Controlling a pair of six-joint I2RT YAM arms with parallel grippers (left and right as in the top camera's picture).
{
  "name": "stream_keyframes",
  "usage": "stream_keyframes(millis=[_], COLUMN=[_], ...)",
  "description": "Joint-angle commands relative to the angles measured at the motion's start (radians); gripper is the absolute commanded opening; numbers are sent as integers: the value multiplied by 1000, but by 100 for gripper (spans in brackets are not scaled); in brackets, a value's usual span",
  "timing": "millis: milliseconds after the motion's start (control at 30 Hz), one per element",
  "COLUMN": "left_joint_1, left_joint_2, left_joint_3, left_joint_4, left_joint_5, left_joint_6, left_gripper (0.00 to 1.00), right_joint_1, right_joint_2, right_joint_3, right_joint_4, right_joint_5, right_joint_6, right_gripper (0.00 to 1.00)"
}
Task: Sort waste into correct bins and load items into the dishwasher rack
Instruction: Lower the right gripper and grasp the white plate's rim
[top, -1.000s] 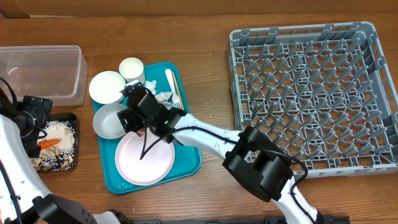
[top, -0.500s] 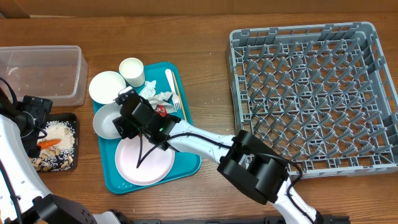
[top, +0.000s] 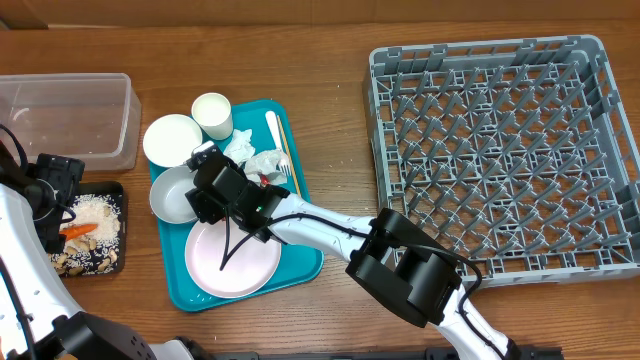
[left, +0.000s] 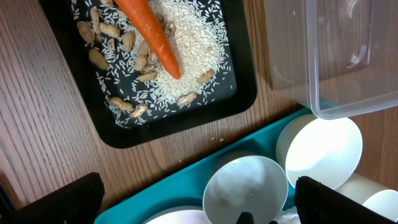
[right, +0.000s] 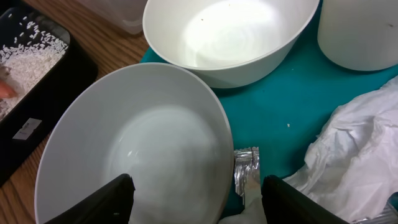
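My right claw (right: 196, 185) hangs low over the teal serving tray (right: 292, 93). Its fingers stand well apart and grip nothing, and the rim of the nearer white bowl (right: 137, 143) runs between them. Just right of that rim lies a crinkled scrap of wrapper (right: 247, 167), silver side up (its red shows only from overhead), touching a crumpled white napkin (right: 348, 143). Behind the near bowl stands the second bowl (right: 230, 31), also upright, with the small white cup (right: 367, 31) at the far right.

Overhead, the pink plate (top: 235, 262) lies on the tray's near end, partly under my right arm. The white fork (top: 277, 140) lies along the tray's right edge, beside the napkins.

Off the tray's left side sits the black tray (right: 37, 81). It carries a small white label (right: 28, 129) whose print is too small to read. My left claw (left: 199, 186) hovers there, spread fully wide and empty. Below it the carrot (left: 152, 34) lies across the rice (left: 186, 56), with nuts (left: 124, 40) scattered round it. The clear tub (top: 60, 115) is just beyond the black tray.

Farthest off, the grey rack (top: 500, 150) stands on the wooden table (top: 340, 120), well apart from the teal tray.
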Motion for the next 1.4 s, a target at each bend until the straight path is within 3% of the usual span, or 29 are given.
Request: stream_keyframes(millis=[0,500,733,900,1233,1367], left_joint_1=[0,0,0,0,0,0], left_joint_2=[5,5,5,5,5,5], left_joint_3=[2,2,2,2,2,2], left_joint_4=[1,2,2,2,1,2], left_joint_5=[-13,-13,-13,-13,-13,-13], left_joint_6=[19,19,19,19,19,19], left_gripper=[100,100,100,100,100,100], right_joint_1=[-3,-10,-17,-17,-17,-17], right_joint_2=[11,42,43,42,25,-26], right_joint_3=[21,21,21,21,53,68], right_joint_4=[10,43,43,44,23,-16], right_joint_5=[10,14,14,14,13,13], right_joint_6=[3,9,9,9,9,9], right_gripper=[69,67,60,49,49,56])
